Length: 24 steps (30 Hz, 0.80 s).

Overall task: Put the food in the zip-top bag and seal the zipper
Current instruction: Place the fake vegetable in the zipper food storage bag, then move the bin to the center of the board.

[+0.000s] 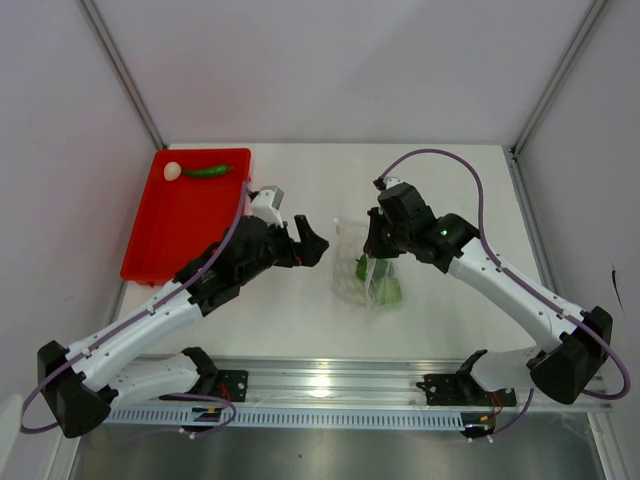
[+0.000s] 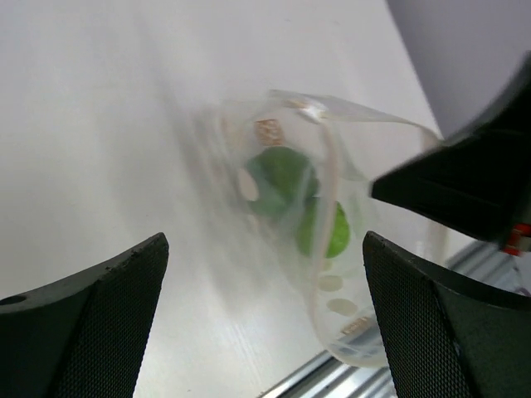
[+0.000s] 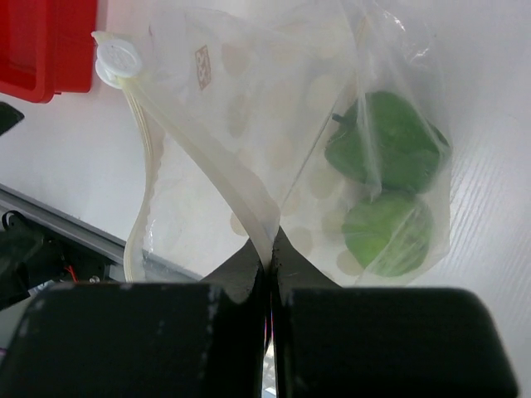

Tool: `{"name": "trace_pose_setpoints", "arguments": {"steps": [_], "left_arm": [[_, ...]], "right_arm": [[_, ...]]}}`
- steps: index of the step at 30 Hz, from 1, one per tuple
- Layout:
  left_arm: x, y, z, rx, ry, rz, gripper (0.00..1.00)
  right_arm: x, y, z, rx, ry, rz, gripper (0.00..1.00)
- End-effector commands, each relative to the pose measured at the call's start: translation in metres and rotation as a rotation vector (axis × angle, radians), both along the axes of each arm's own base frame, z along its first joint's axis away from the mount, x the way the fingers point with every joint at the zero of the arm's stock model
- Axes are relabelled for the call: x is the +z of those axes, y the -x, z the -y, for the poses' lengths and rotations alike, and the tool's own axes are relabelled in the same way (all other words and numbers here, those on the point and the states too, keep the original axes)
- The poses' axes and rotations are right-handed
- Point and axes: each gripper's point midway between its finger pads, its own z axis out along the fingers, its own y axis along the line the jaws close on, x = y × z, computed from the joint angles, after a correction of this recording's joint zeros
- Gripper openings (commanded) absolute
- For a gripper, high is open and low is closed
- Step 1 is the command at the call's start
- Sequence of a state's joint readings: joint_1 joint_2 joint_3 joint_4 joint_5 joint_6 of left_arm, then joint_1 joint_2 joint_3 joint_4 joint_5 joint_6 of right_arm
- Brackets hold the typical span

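Observation:
The clear zip-top bag [image 1: 368,278] lies mid-table, its mouth edge lifted. Inside it are a lime-green ball [image 3: 388,234] and a dark green pepper piece [image 3: 383,151]. My right gripper [image 3: 270,249] is shut on the bag's zipper [image 3: 192,151], a pale strip with a white end tab [image 3: 116,60]; in the top view it [image 1: 376,243] stands over the bag's back edge. My left gripper [image 1: 312,244] hangs open just left of the bag and holds nothing; its wrist view [image 2: 265,245] shows the bag [image 2: 332,274] ahead. A small white ball [image 1: 172,171] and a green pepper [image 1: 208,171] rest in the tray.
The red tray [image 1: 180,225] sits at the back left, behind my left arm, and its corner [image 3: 46,41] shows in the right wrist view. A metal rail [image 1: 330,385] runs along the near table edge. Grey walls close in both sides.

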State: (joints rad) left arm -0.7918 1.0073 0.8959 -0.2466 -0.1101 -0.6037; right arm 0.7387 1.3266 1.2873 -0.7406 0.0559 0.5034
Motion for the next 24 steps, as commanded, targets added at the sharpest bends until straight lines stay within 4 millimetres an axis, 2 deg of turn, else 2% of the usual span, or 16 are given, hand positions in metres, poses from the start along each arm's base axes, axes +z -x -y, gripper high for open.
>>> {"name": "trace_pose_setpoints", "arguments": {"steps": [1, 5, 6, 8, 9, 11, 12, 13, 14, 15, 16, 17, 18, 19, 21, 24], "left_arm": [[-0.01, -0.02, -0.041, 0.219, -0.094, -0.015, 0.99], [-0.035, -0.035, -0.082, 0.354, -0.165, -0.12, 1.0], [-0.041, -0.045, -0.101, 0.405, -0.175, -0.151, 0.99], [-0.055, -0.051, -0.115, 0.428, -0.197, -0.226, 0.99], [-0.06, -0.058, -0.132, 0.475, -0.193, -0.253, 0.99], [-0.067, -0.069, -0.137, 0.472, -0.193, -0.272, 0.99], [-0.069, -0.075, -0.145, 0.491, -0.197, -0.277, 0.96], [-0.064, -0.083, -0.146, 0.493, -0.205, -0.268, 0.95], [-0.08, -0.086, -0.15, 0.493, -0.263, -0.311, 0.94], [-0.085, -0.09, -0.161, 0.539, -0.311, -0.324, 0.94], [-0.075, -0.099, -0.162, 0.545, -0.329, -0.307, 0.94], [-0.081, -0.101, -0.164, 0.55, -0.356, -0.322, 0.94], [-0.095, -0.103, -0.169, 0.564, -0.407, -0.362, 0.94], [-0.092, -0.108, -0.169, 0.572, -0.418, -0.359, 0.92], [-0.107, -0.11, -0.174, 0.588, -0.469, -0.401, 0.89], [-0.116, -0.115, -0.185, 0.628, -0.492, -0.435, 0.89]], "right_arm": [[0.021, 0.0, 0.007, -0.019, -0.012, 0.06, 0.0], [0.02, 0.001, 0.016, -0.036, 0.015, 0.069, 0.0], [0.019, 0.001, 0.017, -0.038, 0.017, 0.069, 0.0], [0.019, 0.002, 0.018, -0.036, 0.019, 0.07, 0.0], [0.017, 0.003, 0.017, -0.033, 0.019, 0.066, 0.0], [0.017, 0.003, 0.017, -0.028, 0.018, 0.065, 0.0], [0.015, 0.003, 0.016, -0.025, 0.018, 0.063, 0.0], [0.014, 0.003, 0.016, -0.026, 0.018, 0.061, 0.0], [0.015, 0.003, 0.015, -0.021, 0.014, 0.061, 0.0], [0.015, 0.003, 0.014, -0.019, 0.014, 0.061, 0.0], [0.015, 0.003, 0.014, -0.015, 0.01, 0.06, 0.0], [0.016, 0.003, 0.014, -0.013, 0.01, 0.063, 0.0], [0.016, 0.003, 0.013, -0.011, 0.011, 0.062, 0.0], [0.016, 0.003, 0.014, -0.01, 0.011, 0.064, 0.0], [0.015, 0.004, 0.015, -0.009, 0.018, 0.063, 0.0], [0.016, 0.004, 0.017, -0.009, 0.018, 0.069, 0.0]]}}
